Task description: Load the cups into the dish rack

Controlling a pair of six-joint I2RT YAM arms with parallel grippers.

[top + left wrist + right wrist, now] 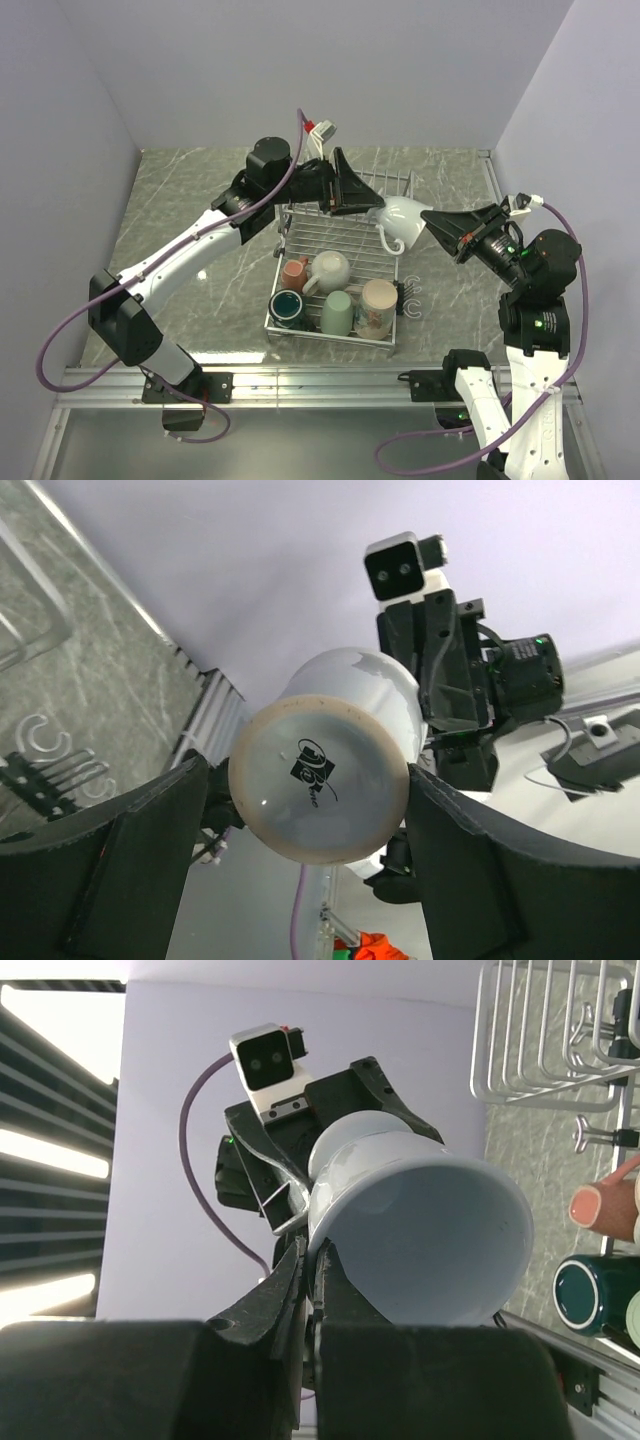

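A white mug [402, 218] hangs on its side in the air over the far right corner of the wire dish rack [345, 235]. My right gripper [432, 220] is shut on its rim, one finger inside [312, 1260]. The mug's mouth faces the right wrist camera [430, 1250]. My left gripper [372, 202] is open, with a finger on each side of the mug's base [320, 780]. The rack's near end holds the salmon-red [294, 272], cream-white [330, 268], dark teal [287, 307], light green [337, 312] and tan [378, 307] mugs.
A small black holder with white hooks [410, 298] lies on the marble table just right of the rack. Grey walls close in left, right and behind. An aluminium rail [300, 378] runs along the near edge. The rack's upright slots [530, 1050] are at its far end.
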